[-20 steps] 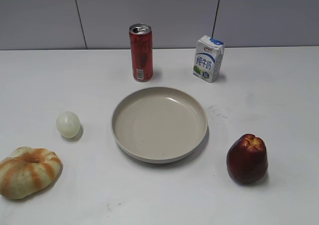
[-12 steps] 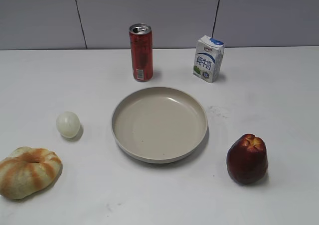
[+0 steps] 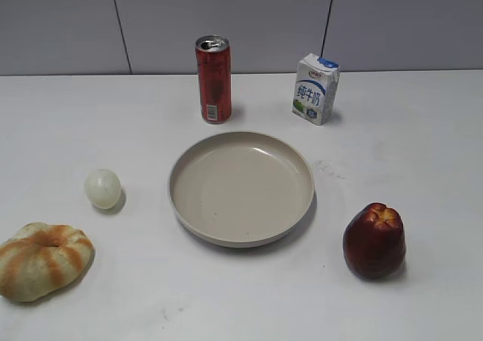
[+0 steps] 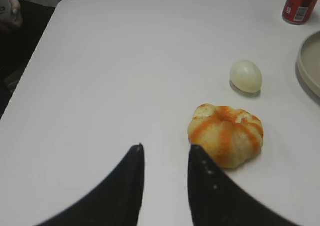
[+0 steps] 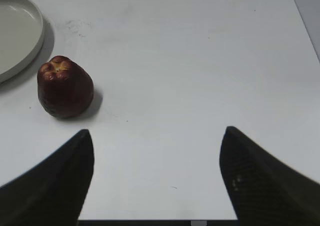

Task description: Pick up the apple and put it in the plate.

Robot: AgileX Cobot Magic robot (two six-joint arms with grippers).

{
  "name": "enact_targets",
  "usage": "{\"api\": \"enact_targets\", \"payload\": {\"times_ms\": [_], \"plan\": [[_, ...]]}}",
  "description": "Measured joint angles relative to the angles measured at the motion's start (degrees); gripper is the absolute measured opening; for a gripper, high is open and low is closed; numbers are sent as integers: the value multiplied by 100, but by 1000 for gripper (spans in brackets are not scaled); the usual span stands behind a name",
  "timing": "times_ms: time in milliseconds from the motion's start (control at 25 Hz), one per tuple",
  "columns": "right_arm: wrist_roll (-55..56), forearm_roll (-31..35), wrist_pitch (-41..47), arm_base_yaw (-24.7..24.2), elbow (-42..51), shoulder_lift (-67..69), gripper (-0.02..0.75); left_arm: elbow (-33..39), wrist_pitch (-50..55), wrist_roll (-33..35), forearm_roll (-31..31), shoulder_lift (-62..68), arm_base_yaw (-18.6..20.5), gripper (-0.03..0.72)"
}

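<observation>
Your right gripper [image 5: 156,173] hangs wide open, holding nothing, above bare white table [image 3: 423,152]. Your left gripper [image 4: 165,153] is narrowly parted, also holding nothing. The dark red glossy bell-shaped apple [image 3: 374,241] stands upright just right of the round beige shallow plate [image 3: 241,188], apart from its rim.

One apple [image 3: 374,241], one plate [image 3: 241,188], one can [image 3: 213,79], one milk carton [image 3: 315,89]. One pale ball [image 3: 103,188] and one striped bread ring [image 3: 44,259]. Two grippers: left [image 4: 165,154], right [image 5: 156,138].
</observation>
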Motion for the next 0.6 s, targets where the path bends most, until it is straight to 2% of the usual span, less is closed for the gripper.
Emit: {"api": "enact_targets", "payload": {"times_ms": [320,600], "plan": [[5,108,-421,0,-351,1846,591,0,0,0,0,0,0,237],[5,749,-168,0,-1048,3553,591,0,0,0,0,0,0,237]]}}
